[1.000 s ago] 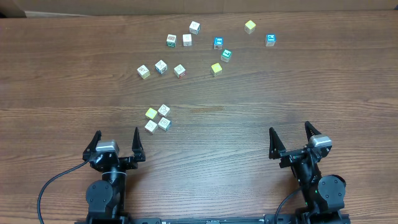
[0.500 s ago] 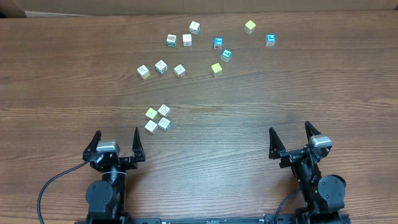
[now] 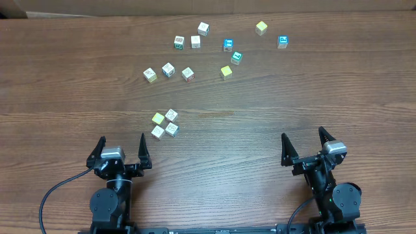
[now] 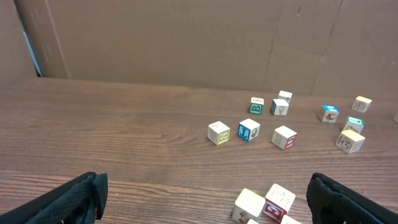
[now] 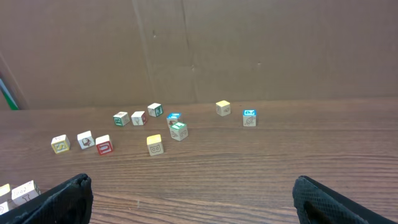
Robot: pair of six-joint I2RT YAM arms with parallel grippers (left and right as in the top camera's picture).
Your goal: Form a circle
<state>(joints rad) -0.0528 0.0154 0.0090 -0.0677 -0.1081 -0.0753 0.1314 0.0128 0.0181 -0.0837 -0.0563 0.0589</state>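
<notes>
**Overhead and wrist views.** The circle (image 3: 164, 123) is being shown on the table (image 3: 292, 97) as a close ring of four small cubes. One plain yellow cube is sitting at its 10 o'clock corner, and the other three are pale with printed faces. Whether the cubes are touching cannot be told.

The ring is lying at about 2 o'clock from the left gripper (image 3: 121, 139), near it. It is lying at about 9 o'clock from the right gripper (image 3: 303, 134), well apart from it. Both grippers are being held released near the table's 6 o'clock edge, jaws spread wide and nothing grasped.

The loose cubes (image 3: 168, 69) are being seen scattered from 12 to 2 o'clock of the ring, toward the far edge. There a cardboard wall (image 4: 186, 37) is standing behind the table.

A band of bare wood is being shown between the ring and the nearest loose row at its 12 o'clock. Wider bare wood is being shown at the ring's 3 o'clock, above the two grippers, and at its 9 o'clock, out to the frame's edge.

In the left wrist view the ring's far cubes are being caught at the lower frame edge, between the two dark fingers (image 4: 68, 199).
</notes>
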